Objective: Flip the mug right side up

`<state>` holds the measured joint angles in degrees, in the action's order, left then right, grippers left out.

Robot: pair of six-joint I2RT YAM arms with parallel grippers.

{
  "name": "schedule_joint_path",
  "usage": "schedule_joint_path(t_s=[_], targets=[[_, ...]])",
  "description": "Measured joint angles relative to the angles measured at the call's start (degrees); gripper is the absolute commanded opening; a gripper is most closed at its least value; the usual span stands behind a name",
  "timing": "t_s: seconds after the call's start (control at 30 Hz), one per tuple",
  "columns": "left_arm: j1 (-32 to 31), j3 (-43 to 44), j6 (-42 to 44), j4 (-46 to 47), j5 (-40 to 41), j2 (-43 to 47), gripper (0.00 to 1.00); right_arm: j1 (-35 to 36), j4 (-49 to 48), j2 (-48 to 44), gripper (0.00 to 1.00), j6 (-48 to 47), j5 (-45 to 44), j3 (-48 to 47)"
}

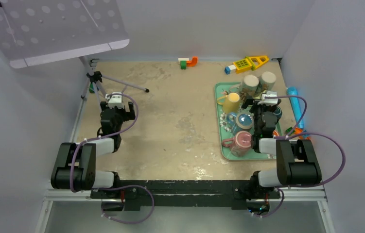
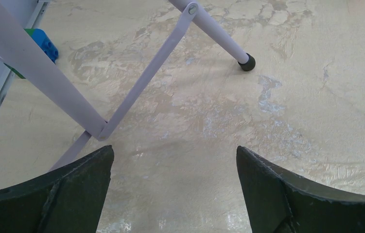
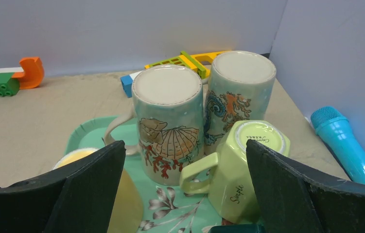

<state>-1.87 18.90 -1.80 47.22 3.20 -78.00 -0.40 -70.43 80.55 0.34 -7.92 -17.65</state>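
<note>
Our right fingers (image 3: 297, 194) are wide and empty; closing on the pale green upside-down mug (image 3: 248, 165), we may knock the tall shell-painted mug (image 3: 170, 126) just beside it.

Lab test cell — white walls (image 1: 209, 24), tripod (image 1: 96, 83)

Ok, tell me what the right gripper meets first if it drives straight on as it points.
Probably the upside-down light green mug, ahead between the open fingers. It sits nearer than the shell-print mug, just right of centre, so depth is uncertain.
</note>
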Motion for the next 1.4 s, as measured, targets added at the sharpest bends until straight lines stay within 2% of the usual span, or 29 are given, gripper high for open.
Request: schedule_joint_path(t_s=[0.3,0.43,0.53,0.63,0.77,0.9,1.0,1.07,1.17,1.23,1.33,1.4], targets=[[0.00,0.00,0.00,0.00,0.00,0.00,1.00,0.00,2.16,-2.34,0.97,0.02,-0.50,-0.02],[0.00,-0.87,0.07,1.88,-0.28,0.07,1.00,0.00,17.79,-14.53,0.98,2.89,-1.40,-5.40],[0.07,-3.17,1.36,2.97,-2.86,1.64,1.00,0.20,29.49,-18.71,0.98,6.56,0.02,-16.68],[0.11,-3.19,2.95,-1.99,-6.43,7.28,1.00,3.41,41.16,-17.53,0.98,9.75,-0.26,-31.08],[0.24,4.33,6.78,-19.19,-13.90,17.86,1.00,10.32,52.72,-12.74,0.98,11.26,-1.95,-42.49],[0.26,22.03,10.54,-42.71,-21.97,21.55,1.00,12.48,64.35,-3.13,0.98,12.44,-2.12,-50.77],[0.26,32.26,11.54,-56.02,-26.27,21.62,1.00,12.37,69.44,1.97,0.98,13.62,-3.08,-51.52],[0.26,36.87,11.72,-64.04,-28.74,21.38,1.00,12.33,68.72,2.12,0.98,14.16,-2.97,-48.22],[0.26,40.48,11.61,-73.83,-31.19,20.44,1.00,12.33,65.07,0.26,0.91,14.58,-0.59,-42.86],[0.26,41.24,11.43,-78.93,-32.04,19.78,1.00,12.24,63.49,-0.20,0.91,12.70,3.26,-42.03],[0.26,41.24,11.41,-83.97,-32.46,19.56,1.00,12.39,61.94,-0.17,0.90,3.32,12.11,-42.71],[0.26,41.24,11.39,-85.64,-32.76,19.63,1.00,12.61,65.68,1.33,0.86,-5.55,17.27,-46.07]])
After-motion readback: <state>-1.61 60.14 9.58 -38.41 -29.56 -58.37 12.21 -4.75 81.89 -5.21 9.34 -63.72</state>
